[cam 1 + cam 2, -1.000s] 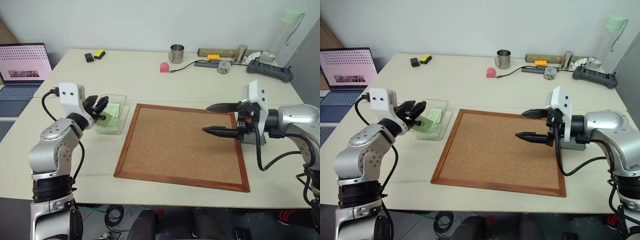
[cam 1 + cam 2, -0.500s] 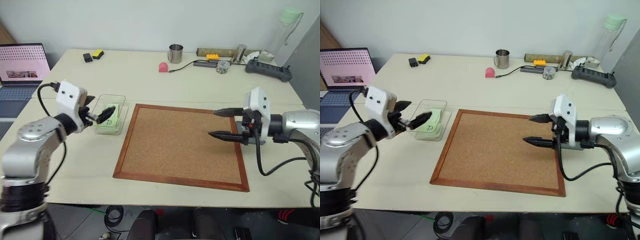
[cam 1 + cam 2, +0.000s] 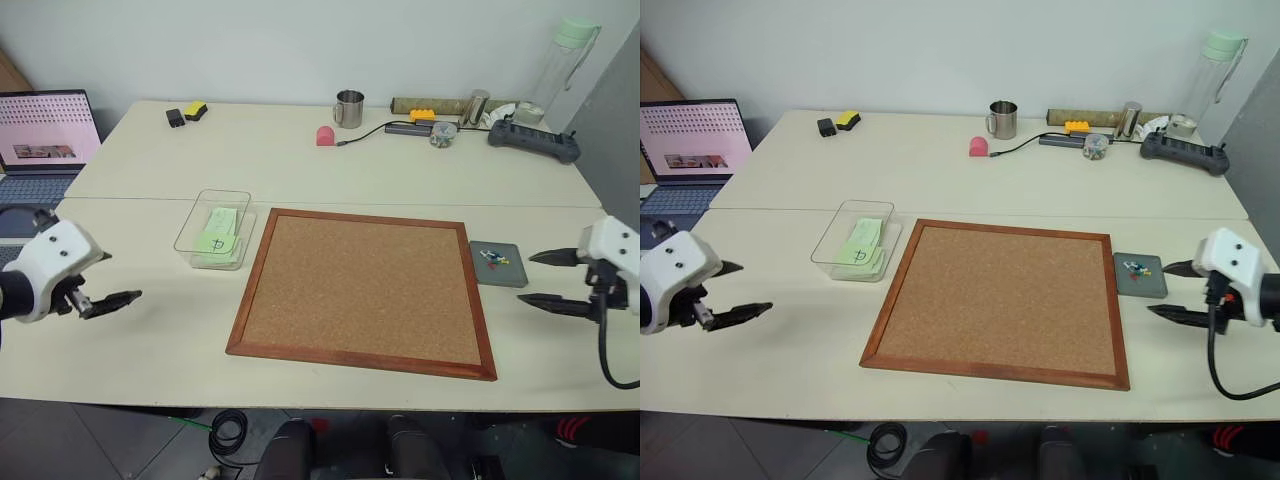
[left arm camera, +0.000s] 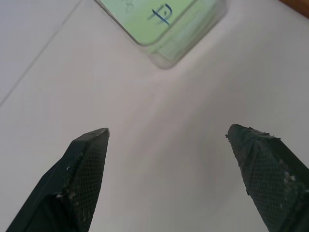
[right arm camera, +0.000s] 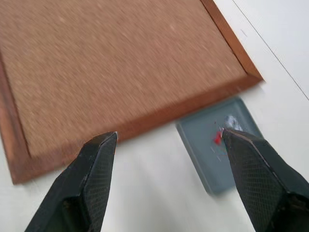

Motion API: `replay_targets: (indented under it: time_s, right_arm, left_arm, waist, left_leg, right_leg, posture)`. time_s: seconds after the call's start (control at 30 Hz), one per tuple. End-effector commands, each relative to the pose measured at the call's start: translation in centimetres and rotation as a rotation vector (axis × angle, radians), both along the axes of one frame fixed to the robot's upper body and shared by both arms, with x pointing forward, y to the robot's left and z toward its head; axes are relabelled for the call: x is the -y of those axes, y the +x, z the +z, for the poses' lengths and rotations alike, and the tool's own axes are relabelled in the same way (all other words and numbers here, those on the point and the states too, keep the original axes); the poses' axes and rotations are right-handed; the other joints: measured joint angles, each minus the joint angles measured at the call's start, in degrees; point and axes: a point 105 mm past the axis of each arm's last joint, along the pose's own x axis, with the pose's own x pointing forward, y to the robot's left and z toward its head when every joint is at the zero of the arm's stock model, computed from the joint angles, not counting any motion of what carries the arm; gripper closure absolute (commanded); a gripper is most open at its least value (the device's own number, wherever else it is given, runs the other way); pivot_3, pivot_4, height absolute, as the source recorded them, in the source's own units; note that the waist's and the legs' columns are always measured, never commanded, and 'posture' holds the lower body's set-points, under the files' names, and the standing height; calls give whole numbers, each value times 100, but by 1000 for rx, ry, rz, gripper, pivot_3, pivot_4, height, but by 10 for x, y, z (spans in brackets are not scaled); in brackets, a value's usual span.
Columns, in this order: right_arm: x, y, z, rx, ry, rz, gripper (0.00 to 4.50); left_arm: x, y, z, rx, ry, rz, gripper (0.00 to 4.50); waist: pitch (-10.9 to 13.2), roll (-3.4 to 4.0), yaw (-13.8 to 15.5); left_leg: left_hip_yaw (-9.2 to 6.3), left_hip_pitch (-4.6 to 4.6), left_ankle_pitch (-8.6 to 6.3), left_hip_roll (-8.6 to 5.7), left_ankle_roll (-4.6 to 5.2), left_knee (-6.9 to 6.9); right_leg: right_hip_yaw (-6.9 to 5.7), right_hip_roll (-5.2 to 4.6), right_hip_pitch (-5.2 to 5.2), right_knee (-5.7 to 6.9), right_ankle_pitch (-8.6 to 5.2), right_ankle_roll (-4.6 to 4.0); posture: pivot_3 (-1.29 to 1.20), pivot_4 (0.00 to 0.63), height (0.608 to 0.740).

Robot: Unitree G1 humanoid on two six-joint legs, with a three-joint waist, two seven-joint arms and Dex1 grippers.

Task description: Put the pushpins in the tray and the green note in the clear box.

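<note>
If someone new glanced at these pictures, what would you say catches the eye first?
The large wood-framed cork board dominates the middle of the pale table. To its left sits the shallow clear plastic box holding the pale green note; to its right, the small dark grey tray with coloured pushpins. Both open grippers, left and right, hang at the table's sides.
</note>
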Motion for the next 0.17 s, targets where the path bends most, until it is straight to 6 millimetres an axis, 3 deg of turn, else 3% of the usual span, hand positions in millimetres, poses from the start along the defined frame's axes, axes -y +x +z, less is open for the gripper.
replay_targets:
  time_s: [0.03,0.17]
  right_arm:
    - [13,-1,15,60,-42,-23,896]
    - [16,1,13,62,-61,-19,896]
  left_arm:
    - [-2,-5,14,46,-22,-16,354]
    - [-3,-8,9,22,-28,-17,354]
  waist:
    - [0,0,-3]
    - [0,1,-7]
  left_leg:
    - [-1,0,0,0,0,-1]
    - [-1,1,0,0,0,0]
  right_leg:
    - [2,0,-1,1,0,0]
    - [5,0,-1,2,0,0]
  posture:
    - [0,150,740]
    - [0,150,740]
